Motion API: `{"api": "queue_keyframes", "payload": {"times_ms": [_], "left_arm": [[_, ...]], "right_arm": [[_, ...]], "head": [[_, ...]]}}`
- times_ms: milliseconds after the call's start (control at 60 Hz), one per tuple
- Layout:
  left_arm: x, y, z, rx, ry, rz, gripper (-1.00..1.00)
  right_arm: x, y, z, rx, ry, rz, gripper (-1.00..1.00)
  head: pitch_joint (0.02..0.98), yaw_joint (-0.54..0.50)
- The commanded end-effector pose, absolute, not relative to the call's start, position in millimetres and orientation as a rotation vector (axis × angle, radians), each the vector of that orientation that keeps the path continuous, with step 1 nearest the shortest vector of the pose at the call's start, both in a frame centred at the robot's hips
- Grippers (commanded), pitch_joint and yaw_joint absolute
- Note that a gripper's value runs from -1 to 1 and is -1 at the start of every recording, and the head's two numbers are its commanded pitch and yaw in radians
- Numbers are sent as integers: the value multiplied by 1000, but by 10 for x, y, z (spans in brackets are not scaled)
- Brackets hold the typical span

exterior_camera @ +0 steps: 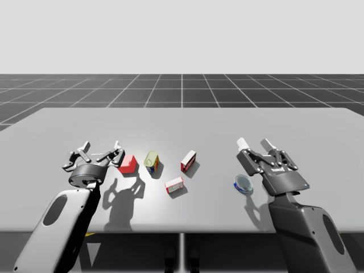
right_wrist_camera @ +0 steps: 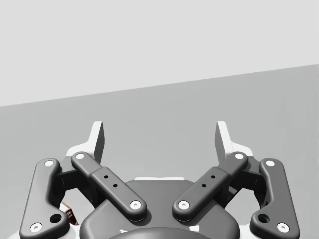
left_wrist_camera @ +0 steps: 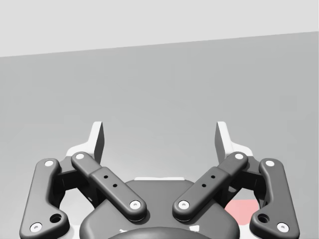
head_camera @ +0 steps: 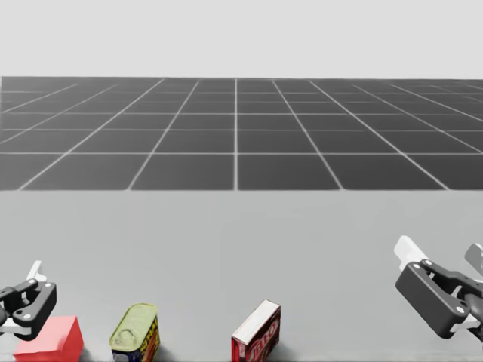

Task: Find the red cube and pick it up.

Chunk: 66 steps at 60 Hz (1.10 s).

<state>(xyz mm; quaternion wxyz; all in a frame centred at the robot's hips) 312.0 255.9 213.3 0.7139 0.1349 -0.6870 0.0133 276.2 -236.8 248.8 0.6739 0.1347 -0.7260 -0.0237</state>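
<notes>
Red matte cube (exterior_camera: 128, 164) sits just beside left end effector (exterior_camera: 102, 147).

The cube (exterior_camera: 127, 164) is red, the can (exterior_camera: 151, 161) yellow-green, the upright box (exterior_camera: 188, 161) red (white-edged), the table (exterior_camera: 182, 125) grey.

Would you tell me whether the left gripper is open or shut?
Open. In the left wrist view the left gripper has its fingers wide apart, bare table between them; the red cube lies beside it.
</notes>
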Motion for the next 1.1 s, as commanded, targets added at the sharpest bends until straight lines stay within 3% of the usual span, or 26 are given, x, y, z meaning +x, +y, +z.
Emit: {"api": "queue_keyframes", "payload": {"times_ms": [17, 317, 700, 1100], "left_arm": [[3127, 2563, 2130, 303, -1522, 26, -1000], [3130, 2557, 2123, 306, -1522, 16, -1000], [3136, 2541, 2119, 307, -1521, 6, -1000], [3124, 2519, 2140, 264, -1511, 2, -1000]], "right_arm": [[2766, -2373, 2480, 291, -1632, -48, -1000], [2753, -2374, 2478, 284, -1635, -46, -1000], [2758, -2379, 2469, 285, -1629, -41, -1000], [2751, -2378, 2454, 284, -1620, -35, -1000]], "head": [[514, -3], [667, 86], [726, 297], [788, 409]]}}
